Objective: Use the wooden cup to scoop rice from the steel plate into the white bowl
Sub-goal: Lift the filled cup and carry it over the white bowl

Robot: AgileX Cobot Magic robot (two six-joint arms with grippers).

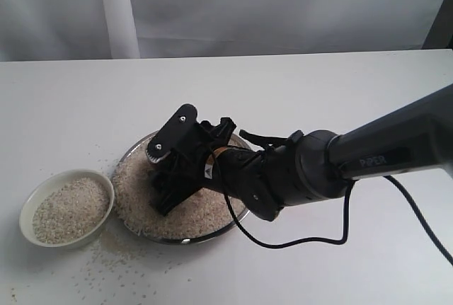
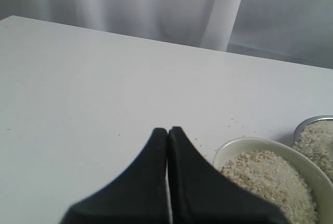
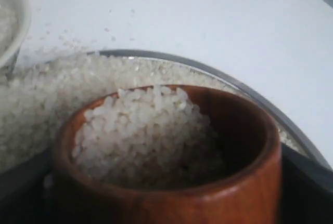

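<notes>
The wooden cup (image 3: 234, 182) is held in my right gripper (image 3: 166, 206), which is shut on it, dark fingers (image 3: 307, 182) at both sides. Rice (image 3: 145, 130) fills the cup on one side, and it sits tilted just over the rice in the steel plate (image 3: 250, 91). In the exterior view the right gripper (image 1: 166, 188) reaches low over the rice (image 1: 134, 192) on the steel plate (image 1: 184, 240), hiding the cup. The white bowl (image 1: 32, 199), left of the plate, holds rice (image 1: 71, 209). My left gripper (image 2: 167, 130) is shut and empty, above the table beside the bowl (image 2: 229, 148).
Loose grains (image 1: 120, 269) lie scattered on the white table in front of the bowl and plate. A black cable (image 1: 297, 241) loops from the right arm onto the table. A white curtain hangs behind the table's far edge.
</notes>
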